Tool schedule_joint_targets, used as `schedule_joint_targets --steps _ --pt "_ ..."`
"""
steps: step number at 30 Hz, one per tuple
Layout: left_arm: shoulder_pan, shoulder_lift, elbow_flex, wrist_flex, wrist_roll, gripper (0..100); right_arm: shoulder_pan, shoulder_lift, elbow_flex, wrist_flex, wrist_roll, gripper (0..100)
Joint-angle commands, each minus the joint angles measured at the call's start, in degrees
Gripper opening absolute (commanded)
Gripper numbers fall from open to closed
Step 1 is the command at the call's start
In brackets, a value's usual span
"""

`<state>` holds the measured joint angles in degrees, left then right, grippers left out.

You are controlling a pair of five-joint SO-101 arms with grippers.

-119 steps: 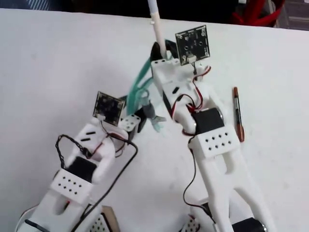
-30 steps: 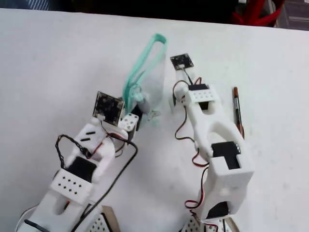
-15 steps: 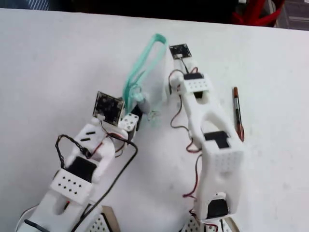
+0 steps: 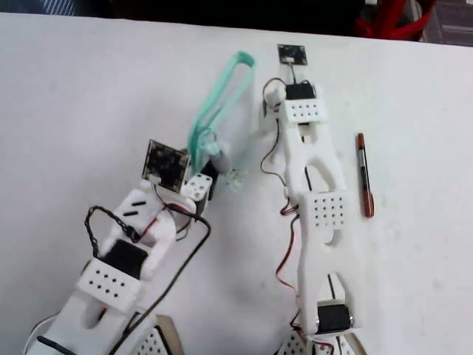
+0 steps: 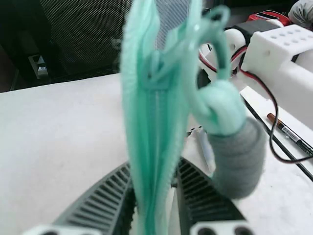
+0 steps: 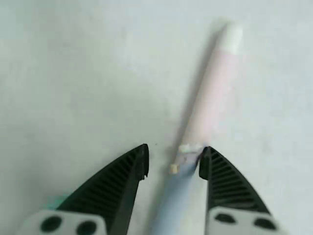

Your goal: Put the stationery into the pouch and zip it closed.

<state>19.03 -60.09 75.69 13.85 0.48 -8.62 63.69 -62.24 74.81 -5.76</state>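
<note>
Change: right arm [image 4: 314, 185] has stretched out flat, its wrist now farther across the counter [image 4: 89, 89], beside the pouch [image 4: 222, 111].
Left gripper [image 5: 155, 171]: fingers clamped on the pouch's edge, holding it upright.
Right gripper [image 6: 174, 152]: fingers apart over a pastel pen [image 6: 210, 98] lying on the counter, one finger touching it.
Handling: pen likely light, stiff, smooth, prone to rolling, so take it mid-barrel; pouch soft and floppy.
Brown pen [image 4: 363, 174]: on the counter, just beside the right arm.

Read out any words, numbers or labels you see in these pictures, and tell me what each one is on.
No text here can be read.
Brown pen: a pale strip with dark marks on its barrel, too blurred to read.
Pastel pen: no print visible.
Green pouch: no print visible.
</note>
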Motion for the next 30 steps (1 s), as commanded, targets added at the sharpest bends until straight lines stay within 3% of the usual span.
schedule_joint_targets --steps 1,7,13,19,27,30 --pt "-0.48 -0.22 -1.05 -0.62 0.09 10 1.19 2.07 -8.53 0.22 -1.05 17.6" --pt "-0.48 -0.22 -1.05 -0.62 0.09 10 1.54 6.99 -13.54 0.13 -0.88 16.8" --pt "-0.48 -0.22 -0.97 -0.62 0.09 10 3.91 8.92 -15.03 -0.04 -0.79 0.9" --pt "-0.48 -0.22 -0.97 -0.62 0.09 10 5.23 8.04 -15.91 3.21 5.36 1.9" --pt "-0.48 -0.22 -0.97 -0.62 0.09 10 5.23 5.32 -33.49 17.19 5.63 1.8" --pt "-0.48 -0.22 -0.97 -0.62 0.09 10 5.14 0.13 -32.53 20.53 5.89 1.8"
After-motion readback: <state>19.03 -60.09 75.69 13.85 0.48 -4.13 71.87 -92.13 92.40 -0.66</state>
